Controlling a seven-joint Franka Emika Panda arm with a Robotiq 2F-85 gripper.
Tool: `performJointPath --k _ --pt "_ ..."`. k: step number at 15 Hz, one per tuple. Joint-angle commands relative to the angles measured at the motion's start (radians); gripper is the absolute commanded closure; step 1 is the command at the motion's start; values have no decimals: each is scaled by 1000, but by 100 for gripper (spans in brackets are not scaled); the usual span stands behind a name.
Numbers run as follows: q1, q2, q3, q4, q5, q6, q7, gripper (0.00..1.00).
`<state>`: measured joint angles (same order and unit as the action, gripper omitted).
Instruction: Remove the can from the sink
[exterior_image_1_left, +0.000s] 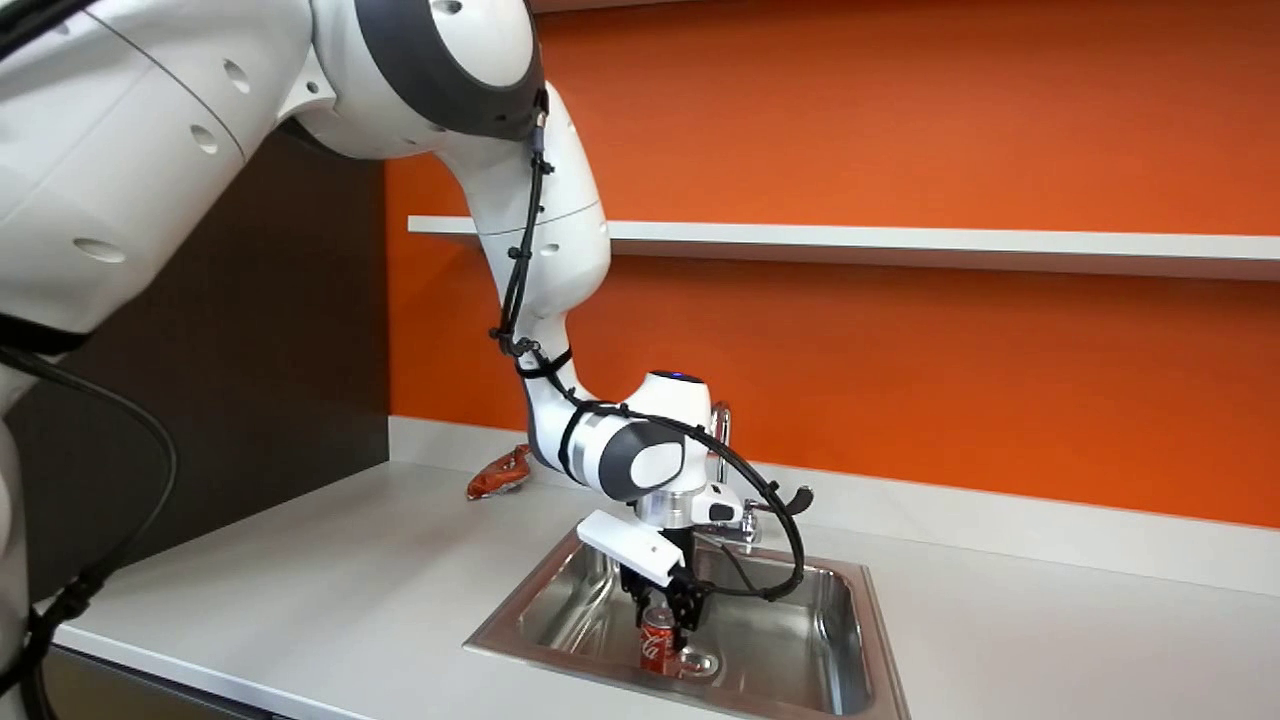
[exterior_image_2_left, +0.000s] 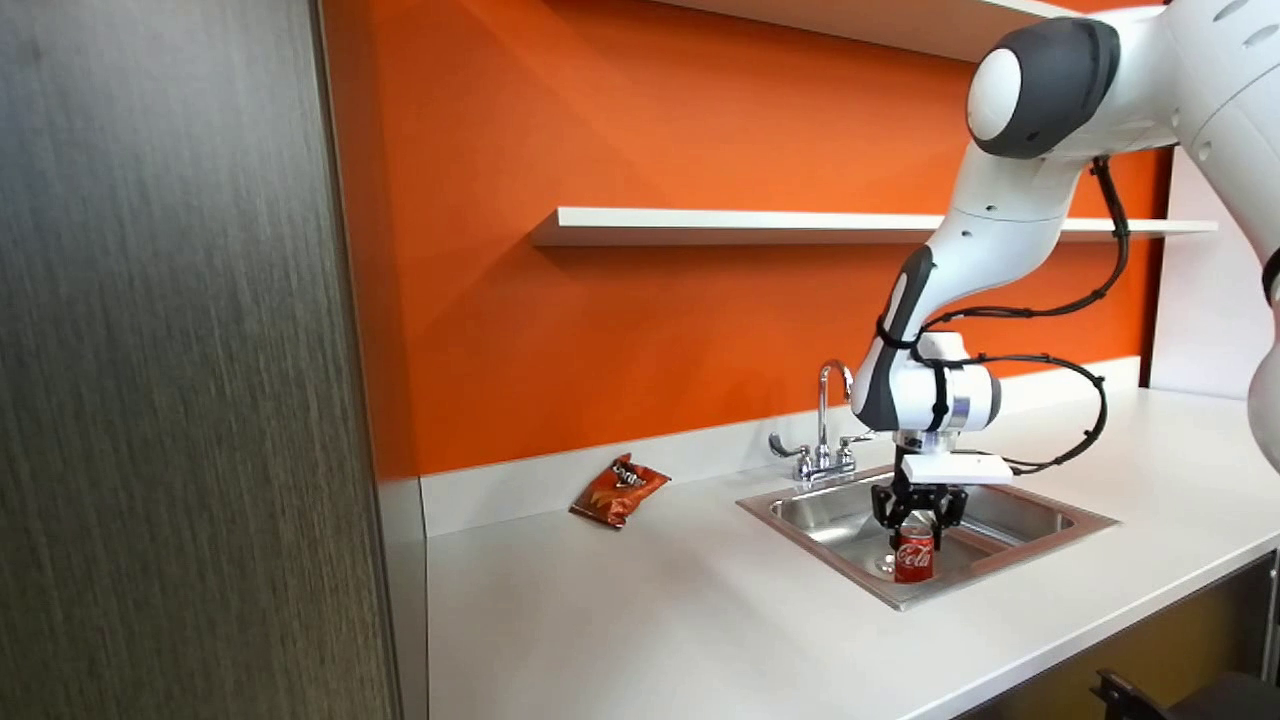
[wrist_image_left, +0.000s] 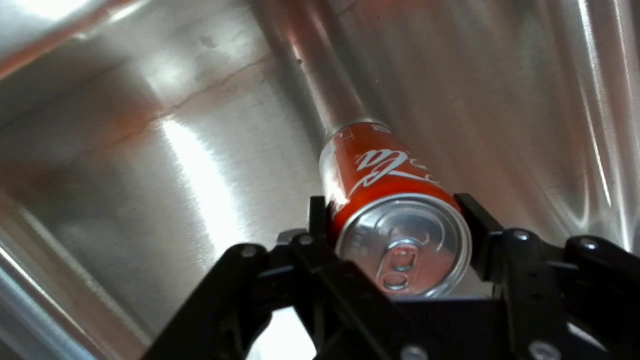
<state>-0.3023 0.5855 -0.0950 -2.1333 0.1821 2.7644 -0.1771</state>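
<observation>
The red can (wrist_image_left: 385, 165) with its silvery top stands upright on the floor of the sink, near the drain. It also shows in both exterior views (exterior_image_1_left: 658, 645) (exterior_image_2_left: 914, 557). My gripper (wrist_image_left: 393, 212) is over the can from above, with one black finger on each side of its top. Both fingers appear to touch the can's sides, so it is shut on the can. The sink's steel rim (exterior_image_1_left: 560, 660) shows around the basin, and in an exterior view too (exterior_image_2_left: 840, 566). The round drain (exterior_image_1_left: 697, 662) is partly hidden behind the can and gripper.
The chrome faucet (exterior_image_2_left: 822, 440) with two handles stands behind the sink, close to the arm. A red-orange snack bag (exterior_image_2_left: 620, 490) lies on the white counter (exterior_image_2_left: 600, 620) near the wall. A white shelf (exterior_image_1_left: 900, 240) runs along the orange wall above.
</observation>
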Motion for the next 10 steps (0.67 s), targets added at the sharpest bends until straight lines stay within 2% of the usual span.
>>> performJointPath --k 1,10 --pt "14 -42 -3 -2 -27 -18 32 61" --pt "59 -229 -3 -94 -57 -73 21 61"
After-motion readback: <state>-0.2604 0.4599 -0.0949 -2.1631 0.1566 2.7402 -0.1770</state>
